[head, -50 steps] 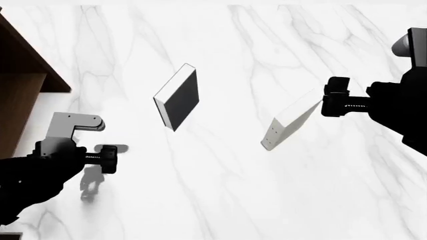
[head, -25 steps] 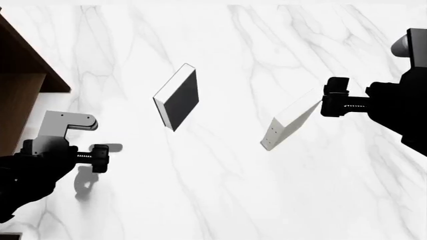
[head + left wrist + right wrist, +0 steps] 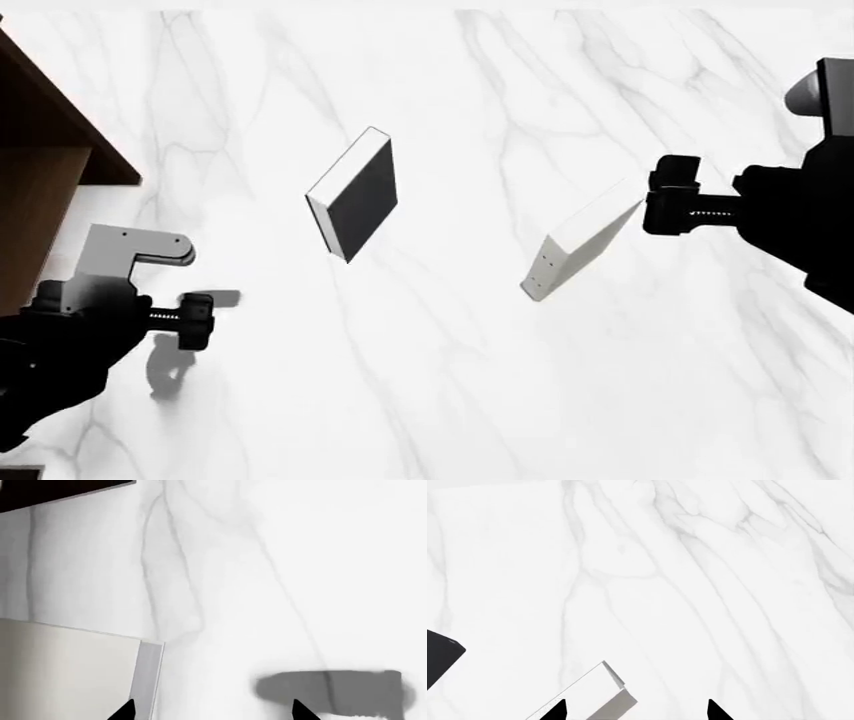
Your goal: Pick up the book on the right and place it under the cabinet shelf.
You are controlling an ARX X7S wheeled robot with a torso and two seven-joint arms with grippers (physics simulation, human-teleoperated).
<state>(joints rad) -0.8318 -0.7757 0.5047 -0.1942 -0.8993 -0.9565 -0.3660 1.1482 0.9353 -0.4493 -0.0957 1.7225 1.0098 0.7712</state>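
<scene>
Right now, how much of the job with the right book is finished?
Nothing looks finished. The book lies on the marble table, far from the cabinet shelf. The right hand sits at the book's far end, its fingertips spread, with no grip visible. Grasping, carrying and placing under the shelf all remain.

I can read no text, label, brand, number or sign anywhere; the book (image 3: 577, 245) beside my right gripper (image 3: 667, 208) has a plain cover, with no lettering.
</scene>
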